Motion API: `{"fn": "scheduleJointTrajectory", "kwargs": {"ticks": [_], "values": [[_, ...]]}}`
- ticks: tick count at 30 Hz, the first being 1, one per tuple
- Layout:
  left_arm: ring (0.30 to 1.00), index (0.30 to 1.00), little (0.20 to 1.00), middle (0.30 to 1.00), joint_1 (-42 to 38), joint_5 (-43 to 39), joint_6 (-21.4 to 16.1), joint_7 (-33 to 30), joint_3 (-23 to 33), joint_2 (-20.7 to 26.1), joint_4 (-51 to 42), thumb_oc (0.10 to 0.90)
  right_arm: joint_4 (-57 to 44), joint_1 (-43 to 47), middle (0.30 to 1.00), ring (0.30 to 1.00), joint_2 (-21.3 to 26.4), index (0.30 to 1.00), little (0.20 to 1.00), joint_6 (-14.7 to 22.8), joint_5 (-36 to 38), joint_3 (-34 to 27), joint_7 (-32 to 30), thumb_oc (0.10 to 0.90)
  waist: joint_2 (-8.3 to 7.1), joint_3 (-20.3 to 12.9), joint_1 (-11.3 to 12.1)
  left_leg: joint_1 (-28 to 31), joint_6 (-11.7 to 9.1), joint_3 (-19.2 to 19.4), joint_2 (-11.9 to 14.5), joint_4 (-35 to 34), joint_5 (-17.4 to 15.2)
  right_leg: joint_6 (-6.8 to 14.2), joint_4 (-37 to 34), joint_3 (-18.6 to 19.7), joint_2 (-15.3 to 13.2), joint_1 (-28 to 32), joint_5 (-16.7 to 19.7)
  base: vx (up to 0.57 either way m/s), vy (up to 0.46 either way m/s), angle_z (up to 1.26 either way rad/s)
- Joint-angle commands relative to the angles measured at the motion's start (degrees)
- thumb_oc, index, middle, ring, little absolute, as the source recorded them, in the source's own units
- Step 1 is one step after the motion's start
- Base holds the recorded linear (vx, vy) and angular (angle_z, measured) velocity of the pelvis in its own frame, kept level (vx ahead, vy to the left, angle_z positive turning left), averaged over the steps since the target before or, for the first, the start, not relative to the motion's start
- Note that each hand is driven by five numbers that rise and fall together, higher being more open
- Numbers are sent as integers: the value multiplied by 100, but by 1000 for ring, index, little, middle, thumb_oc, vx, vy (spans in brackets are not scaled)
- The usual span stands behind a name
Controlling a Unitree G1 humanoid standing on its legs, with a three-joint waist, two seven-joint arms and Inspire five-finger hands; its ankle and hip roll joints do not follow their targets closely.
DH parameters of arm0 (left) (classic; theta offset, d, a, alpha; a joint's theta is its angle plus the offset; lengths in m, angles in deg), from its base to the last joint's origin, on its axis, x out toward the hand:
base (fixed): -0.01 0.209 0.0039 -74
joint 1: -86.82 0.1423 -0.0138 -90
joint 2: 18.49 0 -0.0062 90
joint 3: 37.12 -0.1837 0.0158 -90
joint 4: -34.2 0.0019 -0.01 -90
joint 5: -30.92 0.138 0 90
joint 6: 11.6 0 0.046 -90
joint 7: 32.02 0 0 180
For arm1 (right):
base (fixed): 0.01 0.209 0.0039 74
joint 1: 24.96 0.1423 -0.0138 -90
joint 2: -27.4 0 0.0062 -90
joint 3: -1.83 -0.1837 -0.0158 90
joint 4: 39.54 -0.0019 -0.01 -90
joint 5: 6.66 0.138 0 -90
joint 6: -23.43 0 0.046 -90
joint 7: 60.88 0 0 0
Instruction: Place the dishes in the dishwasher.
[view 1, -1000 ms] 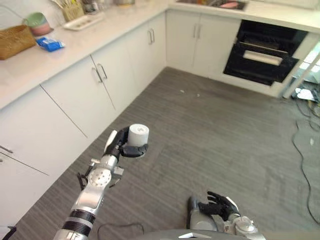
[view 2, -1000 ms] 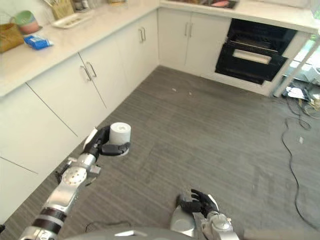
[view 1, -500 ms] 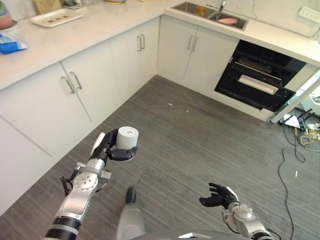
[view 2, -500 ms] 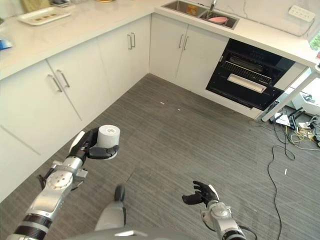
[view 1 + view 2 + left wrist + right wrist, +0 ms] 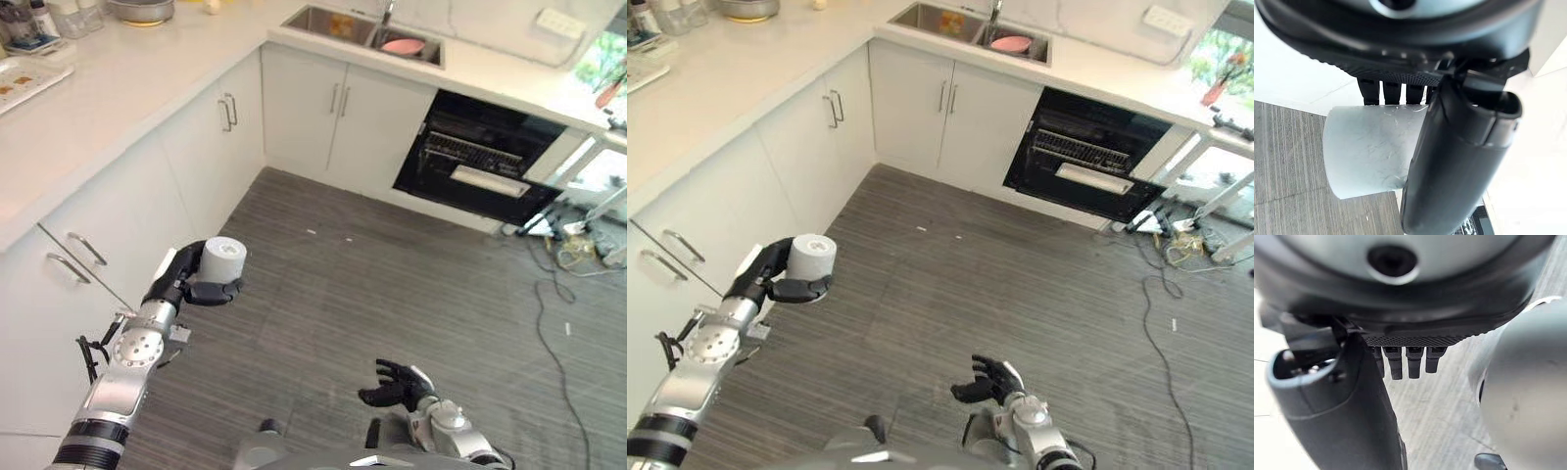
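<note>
My left hand (image 5: 182,285) is shut on a white wrapped paper roll, held upright over the floor beside the white cabinets. In the left wrist view the roll (image 5: 1365,148) lies between the thumb (image 5: 1459,156) and the fingers. My right hand (image 5: 396,385) hangs low near the floor with relaxed fingers and nothing in it; its thumb (image 5: 1337,401) stands apart from them. The dark dishwasher (image 5: 477,159) stands open under the far counter, a rack showing inside, well away from both hands.
White cabinets (image 5: 211,137) run along the left and far side under a pale worktop (image 5: 108,88). A sink (image 5: 358,24) holds a pink dish (image 5: 402,45). Cables (image 5: 549,294) and metal table legs (image 5: 578,211) lie at the right. Grey floor (image 5: 392,284) spreads between.
The whole picture has shifted as the camera turned right, bringing the sink and dishwasher closer to centre. The left hand keeps its hold on the paper roll; the right hand stays low.
</note>
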Motion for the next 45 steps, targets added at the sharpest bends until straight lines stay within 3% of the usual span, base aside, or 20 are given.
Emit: {"fn": "scheduleJointTrajectory", "kwargs": {"ticks": [1, 3, 7, 9, 10, 12, 15, 19, 20, 23, 26, 29, 31, 33, 35, 38, 39, 40, 42, 45], "values": [[300, 300, 300, 300, -490, -51, -678, -50, 74, 107, -727, 400, -175, 301, 900, 900, 404, 900, 900, 276, 33, -161, -140, 800, -74, -275, -79, 210, -489, 42, 185, 100, -739, -2, -2415, -472, 65, 146, 517, 537, 80, 25], [300, 300, 300, 300, -554, 72, -710, -97, 175, 0, -659, 400, -254, 337, 900, 900, 449, 900, 900, 240, -143, -150, -109, 800, -54, -234, -22, 400, -553, 326, 177, 231, -953, 33, -2920, -1118, -195, -117, 629, 429, 101, -11], [300, 300, 300, 300, -496, 95, -755, -25, 162, -244, -557, 400, -492, 170, 900, 900, 700, 900, 900, 207, -307, -152, -19, 800, -119, -422, -107, 751, -629, 311, -65, 1160, -1617, -28, -2802, -1340, -111, 223, 808, 781, 135, -66], [300, 300, 300, 300, -538, 112, -767, -78, 50, -308, -526, 400, -613, 41, 900, 900, 813, 900, 900, 210, -296, -150, -26, 800, -95, -518, -275, 675, -1017, 202, 119, 2219, -1259, -179, -2615, -970, 224, 440, 862, 786, 16, 3], [300, 300, 300, 300, -566, 80, -741, -78, 7, -332, -497, 400, -606, 9, 900, 900, 857, 900, 900, 217, -243, -163, -72, 800, -15, -550, -277, 525, -1313, 116, 341, 3007, -736, -383, -2537, -913, 471, 548, 789, 652, -68, 56], [300, 300, 300, 300, -542, 24, -719, -95, -11, -301, -549, 400, -656, 27, 900, 900, 928, 900, 900, 241, -149, -140, -185, 800, 24, -525, -160, 177, -1496, 2, 555, 4194, -35, -697, -2466, -934, 739, 868, 526, 489, -74, 29], [300, 300, 300, 300, -610, -28, -699, -217, -69, -250, -521, 400, -757, 129, 900, 900, 1039, 900, 900, 253, -131, -106, -291, 800, -176, -365, 23, -901, -1272, -222, 638, 5376, -373, -950, -2598, -764, 927, 1287, 229, 556, -30, -49], [300, 300, 300, 300, -556, -67, -712, -241, -29, -221, -584, 400, -884, 183, 900, 900, 1017, 900, 900, 327, -111, -17, -285, 800, -229, -401, 208, -1269, -1035, -143, 898, 4007, -762, -819, -2774, -591, 1036, 1576, 18, 439, 145, -54], [300, 300, 300, 300, -513, -124, -751, -276, 7, -213, -627, 400, -925, 242, 900, 900, 1022, 900, 900, 357, -147, 6, -284, 800, -236, -393, 284, -1507, -904, -164, 1150, 2487, -818, -768, -2761, -487, 1060, 1737, -129, 397, 295, -41], [300, 300, 300, 300, -441, -111, -787, -390, 80, -177, -596, 400, -796, 377, 900, 900, 991, 900, 900, 459, -187, 62, -336, 800, -235, -269, 519, -1714, -1092, -1066, 1178, 420, 281, -814, -2557, -167, 1180, 1992, -487, 449, 309, -76], [300, 300, 300, 300, -485, -131, -774, -381, 70, -134, -592, 400, -810, 397, 900, 900, 972, 900, 900, 486, -149, 29, -315, 800, -182, -278, 463, -1774, -1155, -617, 1403, 47, 550, -771, -2175, -41, 1259, 2184, -818, 524, 324, -56], [300, 300, 300, 300, -600, -24, -749, -320, -4, 14, -597, 400, -880, 363, 900, 900, 866, 900, 900, 499, -184, -44, -293, 800, -246, -319, 505, -1648, -1006, -666, 1159, 423, 615, -563, -1004, 142, 1111, 1954, -896, 487, 412, -58], [300, 300, 300, 300, -670, 16, -702, -269, -107, 66, -495, 400, -726, 350, 900, 900, 721, 900, 900, 445, -242, -94, -281, 800, -321, -350, 388, -1493, -690, -516, 871, 712, 222, -135, 266, 182, 648, 1592, 11, 401, 358, -80], [300, 300, 300, 300, -588, 72, -668, -258, -79, 166, -568, 400, -804, 381, 900, 900, 666, 900, 900, 401, -338, -113, -245, 800, -170, -298, 326, -1254, -418, -342, 789, 805, 15, 63, 1592, 102, 326, 1049, 661, 386, 472, -30], [300, 300, 300, 300, -495, 117, -676, -248, 3, 213, -680, 400, -1041, 404, 900, 900, 677, 900, 900, 424, -494, -144, -252, 800, -7, -260, 316, -925, -244, -118, 723, 640, -106, 202, 2207, -173, -1, 567, 858, 388, 463, -68], [300, 300, 300, 300, -485, 118, -701, -283, 54, 141, -691, 400, -1335, 365, 900, 900, 708, 900, 900, 474, -500, -246, -251, 800, -30, -264, 261, -528, -217, 113, 457, 487, -344, 133, 1459, -758, -366, 438, 624, 352, 246, -42], [300, 300, 300, 300, -428, 132, -767, -251, 61, 48, -776, 400, -1686, 281, 900, 900, 803, 900, 900, 516, -466, -354, -255, 800, -43, -256, 187, -339, -277, 186, 332, 498, -504, -32, 86, -920, -243, 412, 386, 632, 186, -31], [300, 300, 300, 300, -452, 162, -774, -270, 111, 16, -794, 400, -1828, 277, 900, 900, 816, 900, 900, 562, -411, -432, -274, 800, -83, -286, 186, -188, -354, 222, 303, 524, -722, 86, -541, -1032, -361, 392, 322, 549, 52, -60], [300, 300, 300, 300, -585, 206, -815, -328, 128, -60, -771, 400, -2214, 280, 900, 900, 891, 900, 900, 605, -399, -489, -286, 800, -5, -276, 248, -148, -497, 428, 471, 622, -876, 13, -1819, -1653, -515, 482, 400, 291, -38, -58], [300, 300, 300, 300, -716, 236, -861, -404, 147, -167, -726, 400, -2502, 343, 900, 900, 932, 900, 900, 635, -370, -559, -332, 800, 50, -264, 290, -76, -581, 712, 547, 765, -1021, -1, -2479, -2140, -731, 406, 500, 227, 56, -38]]}}
